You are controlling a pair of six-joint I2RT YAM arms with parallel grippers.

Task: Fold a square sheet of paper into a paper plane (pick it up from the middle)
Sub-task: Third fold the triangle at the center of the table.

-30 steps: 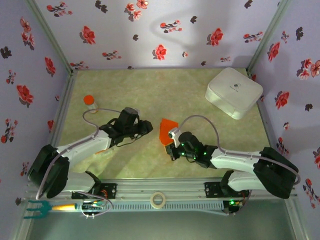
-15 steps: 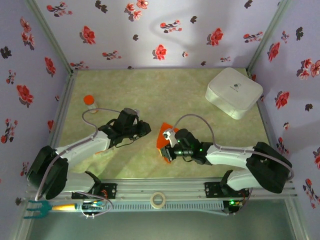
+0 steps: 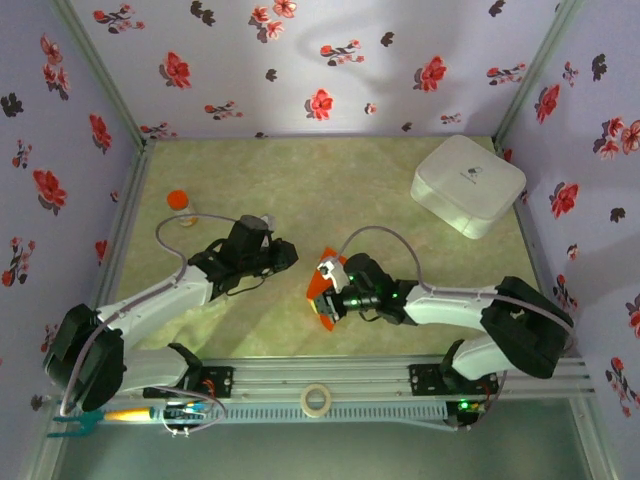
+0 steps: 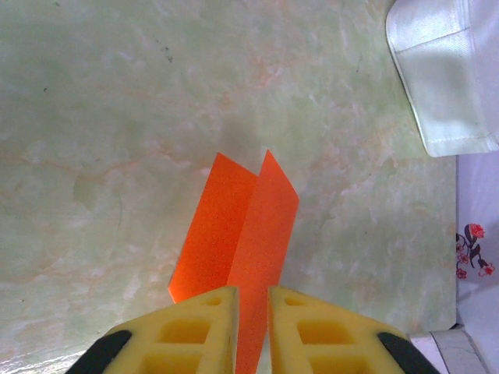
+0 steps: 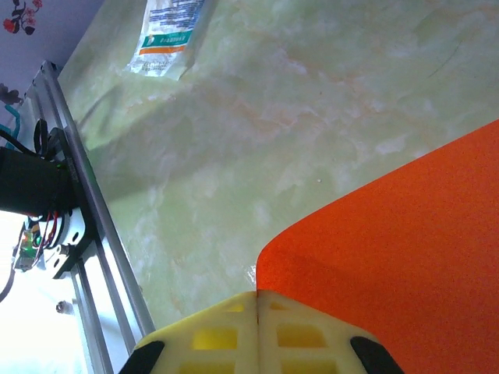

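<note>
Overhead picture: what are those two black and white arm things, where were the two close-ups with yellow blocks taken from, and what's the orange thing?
Those are two robot arms at the near edge of a green marbled table. The overhead picture comes from a fixed camera above and behind them. Each close-up comes from a camera on one arm's wrist; the yellow blocks are that gripper's fingers. The right gripper is shut on the creased bright orange-red sheet of paper. The left gripper points at it, fingers close together; whether it grips I cannot tell. Also there: a white rounded case, a small orange-capped bottle and a printed packet.
</note>
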